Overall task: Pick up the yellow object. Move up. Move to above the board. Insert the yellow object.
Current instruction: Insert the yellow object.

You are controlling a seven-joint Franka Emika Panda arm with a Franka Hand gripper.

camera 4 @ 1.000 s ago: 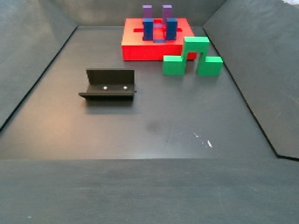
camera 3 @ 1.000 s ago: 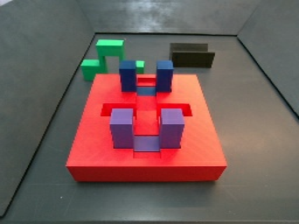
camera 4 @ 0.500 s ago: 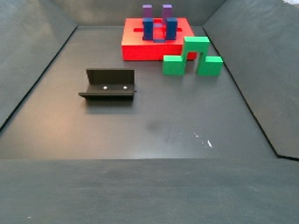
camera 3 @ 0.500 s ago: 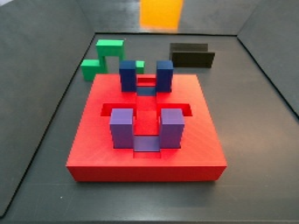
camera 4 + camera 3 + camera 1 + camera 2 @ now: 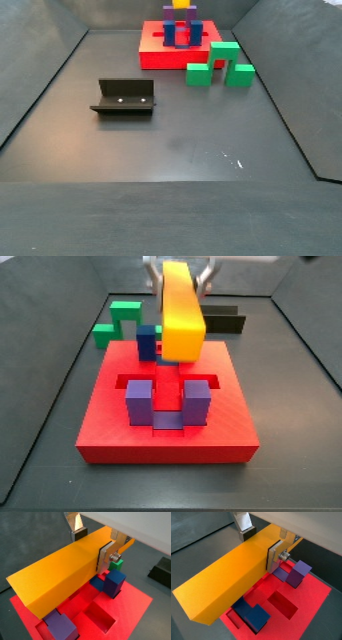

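Note:
My gripper (image 5: 179,274) is shut on the yellow object (image 5: 181,311), a long smooth yellow-orange bar. In both wrist views the silver fingers (image 5: 105,558) (image 5: 274,556) press its two long sides, the gripper (image 5: 92,543) (image 5: 260,542) holding it near its middle. The bar (image 5: 60,574) (image 5: 228,579) hangs above the board (image 5: 167,436), a red slab with recessed slots (image 5: 100,617). In a side view it covers part of the dark blue blocks (image 5: 147,344). The purple blocks (image 5: 140,404) stand nearer the front. In the far side view only the bar's tip (image 5: 181,4) shows above the board (image 5: 160,58).
Green blocks (image 5: 120,318) (image 5: 221,68) lie on the grey floor beside the board. The dark fixture (image 5: 222,320) (image 5: 124,97) stands on the floor apart from the board. Sloping grey tray walls (image 5: 40,90) bound the floor.
One second ago no bar showed above the board. Half a second ago it appeared at the upper edge of a side view. Now gripper and bar hang over the blue blocks.

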